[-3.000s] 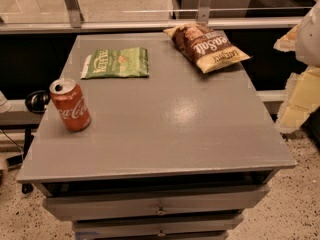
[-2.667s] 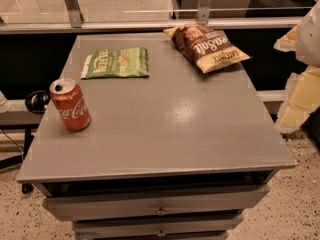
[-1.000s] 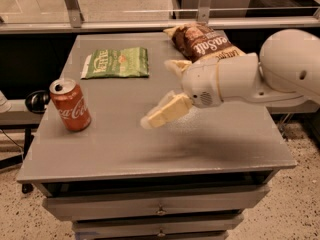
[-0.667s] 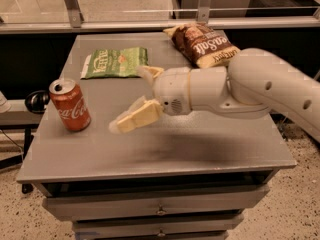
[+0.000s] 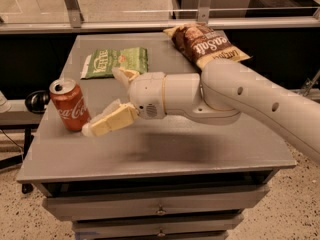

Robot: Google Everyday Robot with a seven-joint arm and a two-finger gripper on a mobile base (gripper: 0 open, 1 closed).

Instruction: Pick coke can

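Observation:
The coke can (image 5: 70, 105), red with white script and a silver opened top, stands upright near the left edge of the grey table (image 5: 200, 146). My gripper (image 5: 101, 100) is just to the right of the can, low over the table, at the end of the white arm (image 5: 225, 96) that reaches in from the right. It is open, with cream fingers (image 5: 112, 121) pointing left. The lower fingertip is next to the can's base. The can is not between the fingers and nothing is held.
A flat green chip bag (image 5: 116, 61) lies at the back left of the table, and a brown chip bag (image 5: 205, 43) at the back right. A glass-and-metal railing (image 5: 150, 24) runs behind the table. Drawers (image 5: 160, 211) sit under the tabletop.
The arm has swung in from the right and moved left across the table, bringing the open gripper up beside the can. The can and bags have not moved.

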